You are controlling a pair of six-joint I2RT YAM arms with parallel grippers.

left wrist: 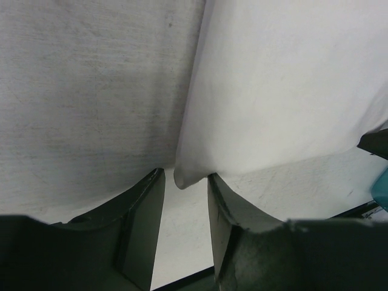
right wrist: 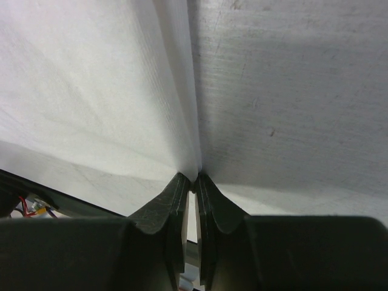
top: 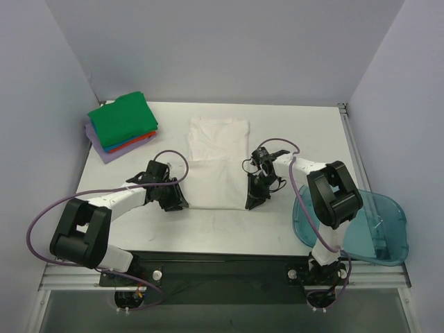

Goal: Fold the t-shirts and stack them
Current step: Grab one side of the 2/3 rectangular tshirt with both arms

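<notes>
Stacked: green-topped folded shirt pile [top: 123, 125]
Your job left: white cloth t-shirt [top: 218, 156], perhaps part-folded
Left tool [left wrist: 185, 177]: spread
Right tool [right wrist: 193, 177]: pinching that t-shirt

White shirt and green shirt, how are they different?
The white shirt lies long and flat in the middle of the table; the green shirt is folded small at its far left corner. The white shirt lies alone; the green shirt tops a stack of folded shirts. The right end effector pinches one near corner of the white shirt, the left end effector is open around the other; nothing touches the green shirt. Both are cloth shirts.
</notes>
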